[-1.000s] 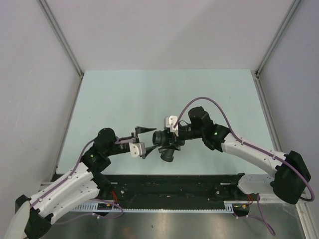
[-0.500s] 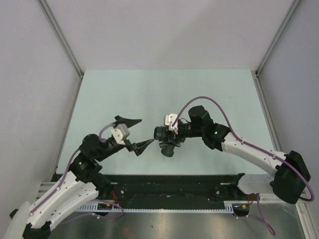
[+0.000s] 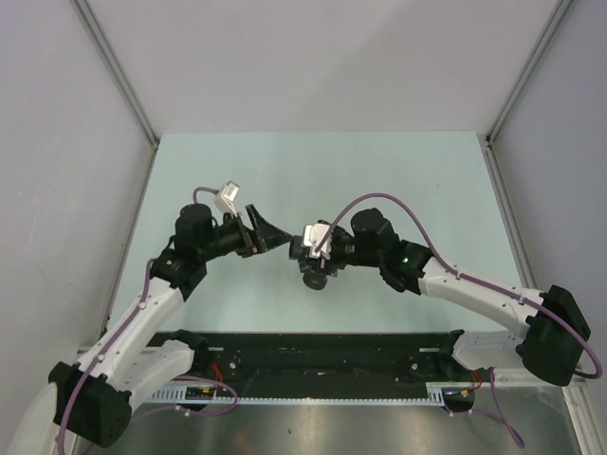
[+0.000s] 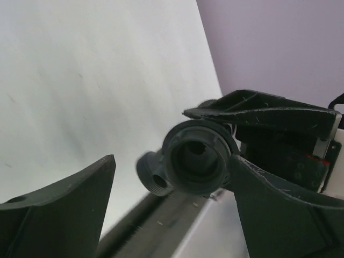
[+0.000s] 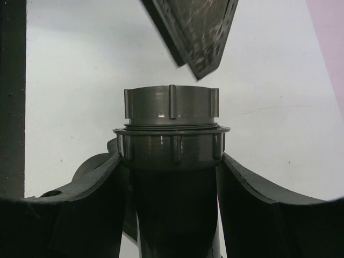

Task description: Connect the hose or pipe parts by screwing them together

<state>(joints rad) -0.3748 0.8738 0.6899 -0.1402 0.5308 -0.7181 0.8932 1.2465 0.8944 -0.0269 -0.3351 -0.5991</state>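
Centre of the overhead view, and the pipe fitting [image 5: 171, 145] is up in the air, well above the pale green surface [image 3: 398, 180], not resting on anything. The right end effector [image 3: 313, 251] has it clamped. In the right wrist view both fingers [image 5: 80, 215] press the sides of the body just below the wide ribbed collar, so that is a firm grasp on the fitting.

The left end effector [image 3: 268, 232] sits just left of it, jaws spread wide and holding nothing. The left wrist view looks straight down the fitting's round mouth [image 4: 196, 158], with one finger [image 4: 64, 207] low in the left corner and the other at lower right beside the rim. Whether that one brushes the rim, I can't tell.

This looks like hard, stiff, light moulded plastic. It won't squash or sag, but the smooth barrel could slip or spin in a loose pinch. The ribbed cap ring [image 5: 171, 105] at the top is the place to take hold, since the raised ribs give the pads purchase for turning. A short side branch [image 4: 153, 176] juts off below, so it's best to keep clear of it. A thin seam shows between ring and collar, and I can't tell whether it's fully tight.
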